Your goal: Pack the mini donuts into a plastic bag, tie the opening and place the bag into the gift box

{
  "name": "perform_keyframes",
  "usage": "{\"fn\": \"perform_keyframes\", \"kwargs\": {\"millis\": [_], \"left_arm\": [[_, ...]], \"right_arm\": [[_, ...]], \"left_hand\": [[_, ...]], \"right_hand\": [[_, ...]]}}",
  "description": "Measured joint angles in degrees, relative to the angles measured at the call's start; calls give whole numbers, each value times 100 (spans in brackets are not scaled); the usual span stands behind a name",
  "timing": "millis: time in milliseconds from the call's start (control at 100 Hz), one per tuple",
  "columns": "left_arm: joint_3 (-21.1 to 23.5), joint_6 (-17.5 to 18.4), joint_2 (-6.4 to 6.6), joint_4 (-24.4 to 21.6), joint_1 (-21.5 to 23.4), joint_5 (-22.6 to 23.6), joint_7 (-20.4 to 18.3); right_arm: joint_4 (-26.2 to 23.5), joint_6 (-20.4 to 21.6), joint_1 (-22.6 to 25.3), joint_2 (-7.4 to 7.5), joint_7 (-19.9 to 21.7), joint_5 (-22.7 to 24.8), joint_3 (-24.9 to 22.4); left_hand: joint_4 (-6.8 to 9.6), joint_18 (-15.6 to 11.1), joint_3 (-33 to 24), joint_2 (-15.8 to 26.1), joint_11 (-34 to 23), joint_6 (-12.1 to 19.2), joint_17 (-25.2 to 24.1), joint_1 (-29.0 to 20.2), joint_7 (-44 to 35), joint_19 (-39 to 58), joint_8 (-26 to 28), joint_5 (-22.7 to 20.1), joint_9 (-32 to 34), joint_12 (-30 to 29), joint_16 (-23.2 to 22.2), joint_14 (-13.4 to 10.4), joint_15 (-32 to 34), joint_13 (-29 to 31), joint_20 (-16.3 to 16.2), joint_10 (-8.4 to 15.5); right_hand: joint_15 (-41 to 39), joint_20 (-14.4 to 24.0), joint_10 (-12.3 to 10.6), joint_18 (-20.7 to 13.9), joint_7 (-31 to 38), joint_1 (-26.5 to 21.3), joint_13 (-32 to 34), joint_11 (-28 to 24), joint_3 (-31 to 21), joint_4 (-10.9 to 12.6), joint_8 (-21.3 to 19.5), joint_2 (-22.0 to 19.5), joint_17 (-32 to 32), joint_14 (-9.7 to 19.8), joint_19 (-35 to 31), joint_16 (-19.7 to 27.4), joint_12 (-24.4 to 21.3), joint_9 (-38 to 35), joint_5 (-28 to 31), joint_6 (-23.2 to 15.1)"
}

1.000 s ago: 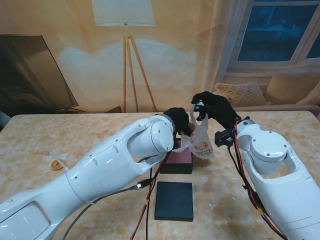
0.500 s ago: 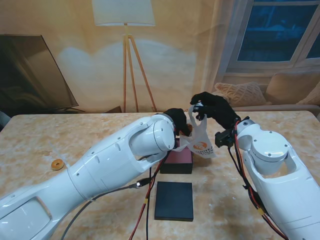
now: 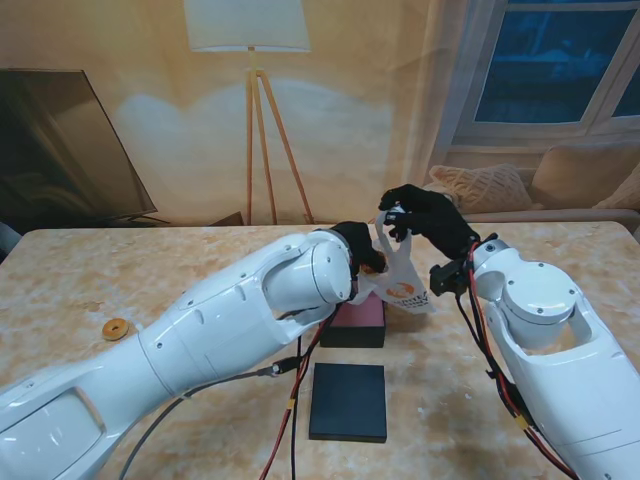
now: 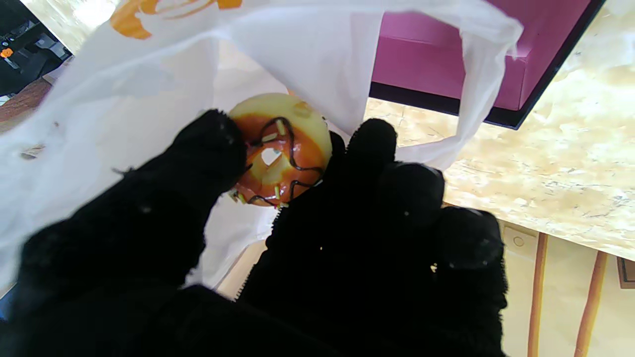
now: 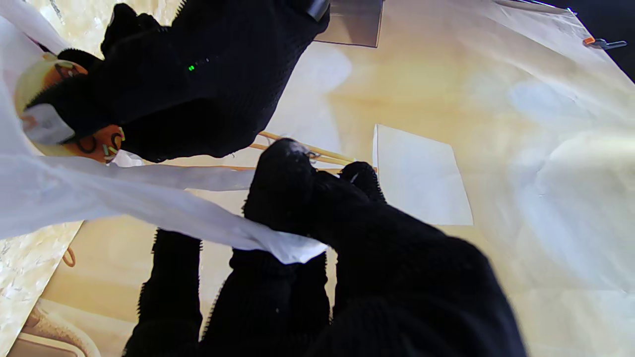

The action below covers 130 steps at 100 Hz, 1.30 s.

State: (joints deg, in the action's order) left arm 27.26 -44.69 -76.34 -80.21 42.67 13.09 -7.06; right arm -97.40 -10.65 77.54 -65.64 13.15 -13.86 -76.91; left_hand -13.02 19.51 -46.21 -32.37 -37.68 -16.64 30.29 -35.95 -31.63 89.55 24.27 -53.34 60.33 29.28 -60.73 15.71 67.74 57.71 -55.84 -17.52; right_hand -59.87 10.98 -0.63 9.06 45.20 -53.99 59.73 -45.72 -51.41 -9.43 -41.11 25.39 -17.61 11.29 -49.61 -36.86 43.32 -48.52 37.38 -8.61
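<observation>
One donut (image 4: 280,148) pinched, bag (image 3: 402,285) rim held open

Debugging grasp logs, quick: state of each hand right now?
Left hand: shut on the mini donut, at the bag mouth.
Right hand: shut on the plastic bag handle.

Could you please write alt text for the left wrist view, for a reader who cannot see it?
The gloved left hand pinches a glazed mini donut at the mouth of a white plastic bag. Beyond the bag are a purple gift box and the marbled table.
</observation>
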Motion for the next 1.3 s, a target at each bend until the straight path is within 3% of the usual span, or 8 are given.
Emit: {"fn": "perform_keyframes", "kwargs": {"millis": [220, 400, 590, 830, 1000, 1150, 1300], "left_arm": [[7, -53, 15, -16, -5, -86, -24], [60, -88, 69, -102, 13, -144, -116], [270, 22, 179, -320, 176, -147, -115], [345, 286, 276, -417, 289, -135, -135], [392, 293, 286, -422, 295, -356, -170], [336, 284, 305, -437, 278, -187, -223], [309, 291, 351, -486, 253, -129, -320]], "right_arm": [[-1, -3, 8, 1, 1, -7, 1], [-4, 33, 11, 1, -26, 46, 9], [24, 54, 2, -14, -180, 76, 11], [38, 22, 6, -29, -254, 82, 3], [24, 1, 13, -31, -250, 69, -5], [23, 1, 15, -31, -231, 69, -12], [21, -4, 20, -29, -206, 58, -19]], "left_hand": [[118, 41, -16, 205, 249, -157, -669, 79, 817, -419, 12, 16, -614, 6, -155, 131, -360, -666, -216, -226], [191, -19, 6, 417, 531, -176, -1206, 167, 1406, -811, -6, 374, -1442, 182, -283, 158, -553, -1170, -318, -361], [249, -127, 24, 438, 649, -66, -1604, 168, 1478, -1139, 130, 584, -2250, 396, -362, 165, -780, -1703, -318, -441], [317, -163, 26, 652, 1541, -75, -1971, 164, 1826, -1560, 99, 1030, -3037, 93, -368, 257, -1362, -2432, -274, -598], [326, -162, 26, 663, 1549, -143, -1986, 164, 2109, -1570, -53, 1037, -3040, 17, -441, 310, -1434, -2471, -260, -602], [327, -171, 194, 743, 880, -113, -1991, 373, 2197, -1406, -163, 1236, -3174, 887, -956, 247, -993, -2476, -327, -594], [328, -229, 305, 863, 961, 107, -2092, 443, 2199, -1431, -173, 1350, -3313, 1124, -1023, 197, -1034, -2614, -346, -569]], "right_hand": [[3, -1, 0, -1, 0, 0, 0, 0, 1, 0, 0, 0, -61, 0, 2, 0, 4, 0, 0, -1], [4, -1, 0, -1, 0, 0, 0, 0, 2, 0, 1, 0, -149, 0, 2, 0, 10, 0, 0, -1], [-62, -3, 0, -1, 0, -1, 0, 0, 2, 0, 0, 0, -271, 2, -132, 0, 75, 0, -1, -2], [-66, 4, 0, 2, 0, -1, 0, -1, 2, 0, 1, -1, -281, 4, -196, 0, 79, 0, -1, -2], [-68, 7, 0, 5, 0, -1, 0, -1, 2, 0, 0, -1, -284, 5, -199, 0, 80, 0, -1, -2], [-69, 31, 0, 6, 0, -1, 0, -1, 2, 0, 0, -1, -284, 5, -207, 0, 80, 0, -1, -2], [-71, 43, 0, 8, 0, -1, 0, -1, 2, 0, 1, -1, -284, 5, -208, 0, 80, 0, -1, -2]]}}
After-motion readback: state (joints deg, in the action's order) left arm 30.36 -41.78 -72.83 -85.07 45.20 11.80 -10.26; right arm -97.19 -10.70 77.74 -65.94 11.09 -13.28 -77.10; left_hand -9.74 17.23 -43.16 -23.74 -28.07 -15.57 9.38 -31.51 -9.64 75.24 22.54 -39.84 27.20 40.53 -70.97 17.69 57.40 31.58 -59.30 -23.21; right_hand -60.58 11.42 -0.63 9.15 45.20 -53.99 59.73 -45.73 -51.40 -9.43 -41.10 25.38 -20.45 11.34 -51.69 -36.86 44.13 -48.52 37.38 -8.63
